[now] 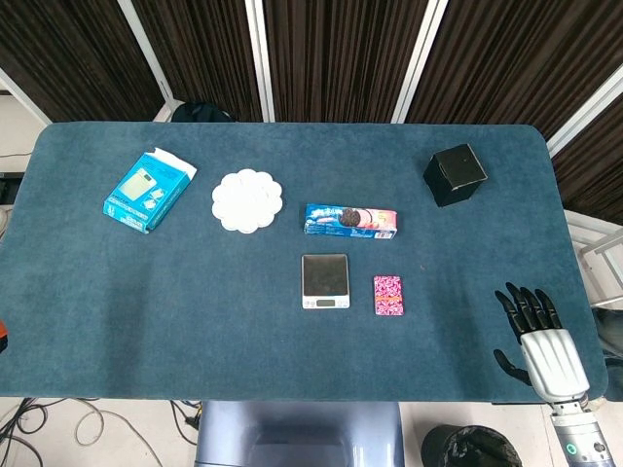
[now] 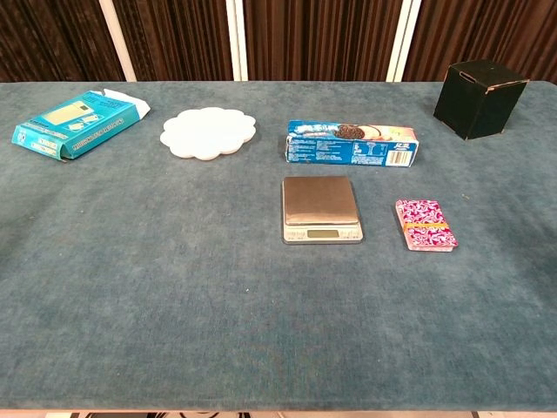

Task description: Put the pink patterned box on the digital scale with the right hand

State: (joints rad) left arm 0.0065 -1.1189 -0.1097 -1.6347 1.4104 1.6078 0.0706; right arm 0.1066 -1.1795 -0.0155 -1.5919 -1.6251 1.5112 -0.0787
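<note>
The pink patterned box [image 1: 388, 295] [image 2: 425, 225] lies flat on the blue table just right of the digital scale [image 1: 324, 281] [image 2: 320, 209], whose steel platform is bare. My right hand [image 1: 538, 336] shows only in the head view, at the table's front right corner, fingers straight and apart, holding nothing, well right of the box. The left hand just shows at the head view's left edge.
A cookie package [image 1: 350, 221] [image 2: 352, 143] lies behind the scale. A white scalloped plate [image 1: 247, 200] [image 2: 208, 132] and a teal carton [image 1: 147, 191] [image 2: 74, 124] sit at the left. A black cube box [image 1: 455, 174] [image 2: 479, 97] stands at the back right.
</note>
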